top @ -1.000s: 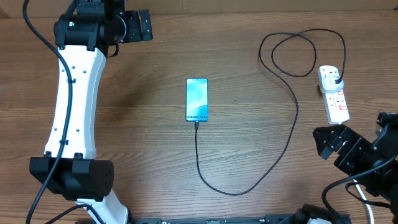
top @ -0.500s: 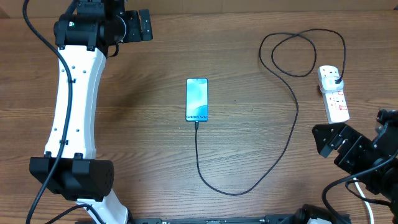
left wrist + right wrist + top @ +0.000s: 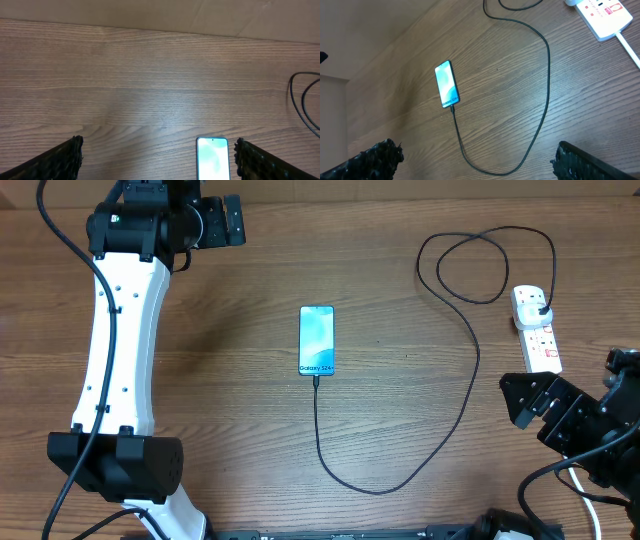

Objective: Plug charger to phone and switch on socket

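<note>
The phone (image 3: 316,340) lies flat mid-table, light-blue screen up, also in the left wrist view (image 3: 213,159) and right wrist view (image 3: 446,84). The charger cable (image 3: 470,395) has its tip at the phone's bottom edge, loops right and ends in a white plug (image 3: 540,306) seated in the white socket strip (image 3: 537,332) at the right, seen also in the right wrist view (image 3: 606,15). My left gripper (image 3: 232,221) is open and empty at the far left. My right gripper (image 3: 524,401) is open and empty just below the socket.
The socket's thick white cord (image 3: 630,47) runs from the strip's near end toward the right arm. A cable loop (image 3: 480,265) lies at the back right. The table's far edge (image 3: 160,31) shows in the left wrist view.
My right gripper has crept slightly up toward the socket strip. The left arm, phone and cable have not moved.
</note>
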